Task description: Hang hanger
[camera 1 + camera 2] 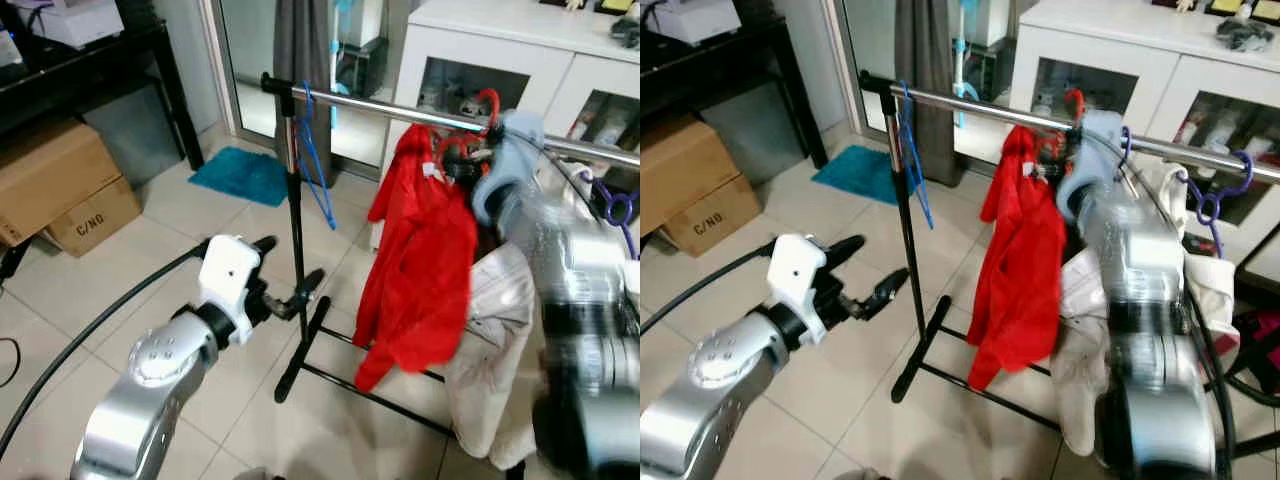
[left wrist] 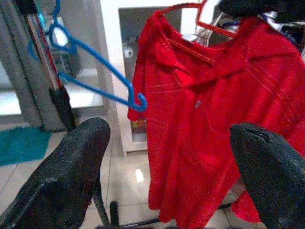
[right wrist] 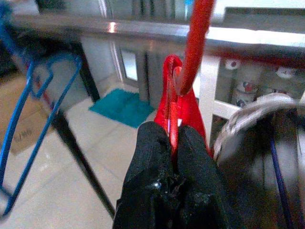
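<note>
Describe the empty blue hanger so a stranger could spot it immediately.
Find the silver clothes rail running across the room in front of the white cabinet. At its end above the black upright pole hangs the blue hanger. It is thin and empty, unlike the red hanger carrying the red shirt.

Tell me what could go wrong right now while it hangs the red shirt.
1. The right claw pinches only the thin red hanger; it could slip or twist before the hook settles on the rail.
2. The red shirt hangs close to the white garment, so it might snag.
3. The open left claw sits near the rack post and could bump it.
</note>
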Controlling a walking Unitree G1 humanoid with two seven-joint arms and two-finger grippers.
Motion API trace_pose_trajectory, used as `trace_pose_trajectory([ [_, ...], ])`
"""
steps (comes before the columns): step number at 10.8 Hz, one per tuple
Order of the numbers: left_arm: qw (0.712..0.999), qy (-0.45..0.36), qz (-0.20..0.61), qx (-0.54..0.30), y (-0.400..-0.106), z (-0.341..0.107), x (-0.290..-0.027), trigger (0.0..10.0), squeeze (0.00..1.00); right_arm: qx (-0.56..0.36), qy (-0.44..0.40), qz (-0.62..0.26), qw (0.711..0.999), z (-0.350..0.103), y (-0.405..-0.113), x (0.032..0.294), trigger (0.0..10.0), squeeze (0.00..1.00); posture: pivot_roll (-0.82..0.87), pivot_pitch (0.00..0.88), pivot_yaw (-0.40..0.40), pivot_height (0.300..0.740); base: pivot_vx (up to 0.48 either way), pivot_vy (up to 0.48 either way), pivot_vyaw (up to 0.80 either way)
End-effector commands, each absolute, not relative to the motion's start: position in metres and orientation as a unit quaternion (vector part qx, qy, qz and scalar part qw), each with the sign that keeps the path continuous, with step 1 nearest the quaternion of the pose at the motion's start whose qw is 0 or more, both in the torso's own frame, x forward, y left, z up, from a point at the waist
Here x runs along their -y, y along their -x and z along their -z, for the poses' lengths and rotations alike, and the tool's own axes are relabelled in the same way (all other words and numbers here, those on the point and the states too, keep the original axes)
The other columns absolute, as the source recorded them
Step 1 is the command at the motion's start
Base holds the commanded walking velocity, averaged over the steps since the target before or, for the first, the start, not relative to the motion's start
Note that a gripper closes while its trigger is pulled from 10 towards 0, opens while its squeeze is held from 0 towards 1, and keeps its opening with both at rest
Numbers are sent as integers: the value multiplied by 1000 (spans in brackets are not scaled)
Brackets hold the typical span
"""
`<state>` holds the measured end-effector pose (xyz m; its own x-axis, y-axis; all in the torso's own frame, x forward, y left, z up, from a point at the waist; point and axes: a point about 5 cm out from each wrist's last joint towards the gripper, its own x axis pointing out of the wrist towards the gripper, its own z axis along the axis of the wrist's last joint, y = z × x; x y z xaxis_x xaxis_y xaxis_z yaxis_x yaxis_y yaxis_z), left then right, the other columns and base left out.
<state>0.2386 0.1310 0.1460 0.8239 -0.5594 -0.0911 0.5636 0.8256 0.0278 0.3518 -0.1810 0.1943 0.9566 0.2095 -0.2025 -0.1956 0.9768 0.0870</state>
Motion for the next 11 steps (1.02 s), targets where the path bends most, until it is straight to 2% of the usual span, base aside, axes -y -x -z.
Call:
trace_pose_trajectory([
  [1, 959, -32, 277, -40, -239, -143, -133, 10000, 208, -103, -11, -137, 985, -195, -343, 166, 0, 0, -56, 0, 46, 740, 0, 0, 0],
  [3, 966, -27, 253, -43, -236, -136, -135, 10000, 208, -126, 18, -147, 981, -171, -318, 150, 0, 0, -57, 0, 37, 740, 0, 0, 0],
  [5, 969, -20, 241, -45, -234, -134, -135, 10000, 208, -120, 1, -130, 984, -155, -292, 139, 0, 0, -60, 0, 29, 740, 0, 0, 0],
  [11, 968, -22, 245, -45, -238, -135, -131, 10000, 208, -73, -9, -156, 985, -155, -275, 136, 0, 0, -72, 0, 38, 740, 0, 0, 0],
])
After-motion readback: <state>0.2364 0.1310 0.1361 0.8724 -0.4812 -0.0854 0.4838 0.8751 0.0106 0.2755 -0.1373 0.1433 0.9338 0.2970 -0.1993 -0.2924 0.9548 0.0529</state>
